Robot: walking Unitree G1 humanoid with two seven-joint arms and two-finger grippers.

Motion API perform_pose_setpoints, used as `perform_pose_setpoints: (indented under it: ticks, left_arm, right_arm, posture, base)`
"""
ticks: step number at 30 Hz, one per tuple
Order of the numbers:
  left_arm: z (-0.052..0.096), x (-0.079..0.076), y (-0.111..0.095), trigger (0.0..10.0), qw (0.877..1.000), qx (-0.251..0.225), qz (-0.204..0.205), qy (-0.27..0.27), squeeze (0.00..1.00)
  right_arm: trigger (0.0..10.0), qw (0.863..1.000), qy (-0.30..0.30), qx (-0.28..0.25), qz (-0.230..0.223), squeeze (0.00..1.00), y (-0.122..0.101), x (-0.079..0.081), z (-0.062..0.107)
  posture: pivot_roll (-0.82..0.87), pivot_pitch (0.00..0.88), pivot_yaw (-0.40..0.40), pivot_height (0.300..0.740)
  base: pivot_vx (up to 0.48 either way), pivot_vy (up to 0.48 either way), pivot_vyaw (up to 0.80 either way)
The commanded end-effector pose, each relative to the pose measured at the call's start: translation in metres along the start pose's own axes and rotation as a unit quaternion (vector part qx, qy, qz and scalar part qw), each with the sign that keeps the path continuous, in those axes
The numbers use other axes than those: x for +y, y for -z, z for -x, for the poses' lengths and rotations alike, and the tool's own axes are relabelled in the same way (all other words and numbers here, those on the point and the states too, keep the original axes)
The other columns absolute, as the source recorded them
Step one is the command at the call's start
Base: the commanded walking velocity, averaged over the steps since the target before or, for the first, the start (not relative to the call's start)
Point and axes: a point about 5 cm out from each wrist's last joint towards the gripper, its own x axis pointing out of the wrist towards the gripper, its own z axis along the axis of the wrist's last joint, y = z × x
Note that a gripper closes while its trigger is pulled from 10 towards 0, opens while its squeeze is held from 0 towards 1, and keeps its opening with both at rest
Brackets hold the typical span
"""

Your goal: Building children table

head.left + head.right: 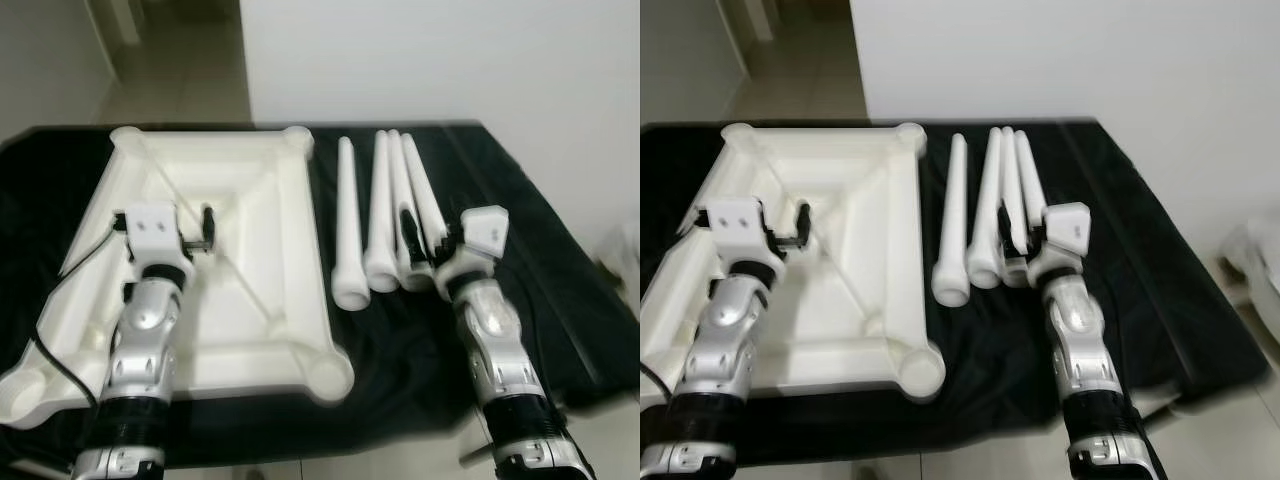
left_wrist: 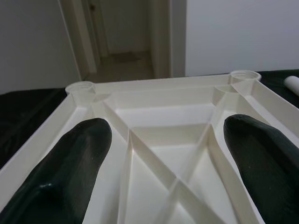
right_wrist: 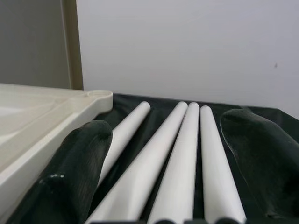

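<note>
On the black cloth, right gripper [image 1: 412,240] spread wide over four white tapered plastic legs [image 1: 385,215], left gripper [image 1: 205,232] wide above upturned white plastic tabletop [image 1: 260,190]; best straddle one leg squarely before closing

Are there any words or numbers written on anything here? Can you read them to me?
None: no words, labels, brand names, numbers or signs can be read in any view.
The white plastic upside-down tabletop is plain.
The four white tapered plastic table legs are plain.
The black cloth under them is plain.
The left gripper and right gripper, both open, show no readable marking.
</note>
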Motion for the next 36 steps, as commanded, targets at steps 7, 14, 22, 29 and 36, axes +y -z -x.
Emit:
perform_pose_setpoints:
  ticks: [7,14,22,29,36]
  left_arm:
    - [0.004,-0.004,0.003,10.0,1.000,0.004,0.001,0.004,0.00]
    - [0.006,-0.002,0.004,10.0,1.000,0.005,-0.001,0.008,0.00]
    - [0.010,-0.007,0.008,10.0,1.000,0.009,-0.008,0.025,0.00]
    - [0.014,-0.010,0.011,10.0,0.999,0.018,-0.009,0.032,0.00]
    - [0.017,-0.012,0.014,10.0,0.999,0.023,-0.012,0.038,0.00]
  right_arm:
    - [10.0,1.000,0.000,0.004,0.000,0.00,0.003,-0.003,0.003]
    - [10.0,1.000,-0.001,0.003,-0.001,0.00,0.003,-0.002,0.004]
    - [10.0,1.000,0.005,0.007,-0.003,0.00,0.005,-0.001,0.006]
    - [10.0,0.999,0.036,0.027,-0.008,0.00,0.012,0.000,0.011]
    - [10.0,0.998,0.056,0.033,-0.012,0.00,0.014,0.003,0.015]
  posture:
    - [-0.02,0.044,0.001,0.740]
    - [-0.02,0.042,0.003,0.740]
    - [-0.01,0.048,0.001,0.740]
    - [-0.01,0.057,0.005,0.740]
    - [-0.01,0.065,0.011,0.740]
  base:
    - [0.000,0.000,0.00]
    - [0.000,0.000,0.00]
    - [0.000,0.000,0.00]
    - [0.000,0.000,0.00]
    - [0.000,0.000,0.00]
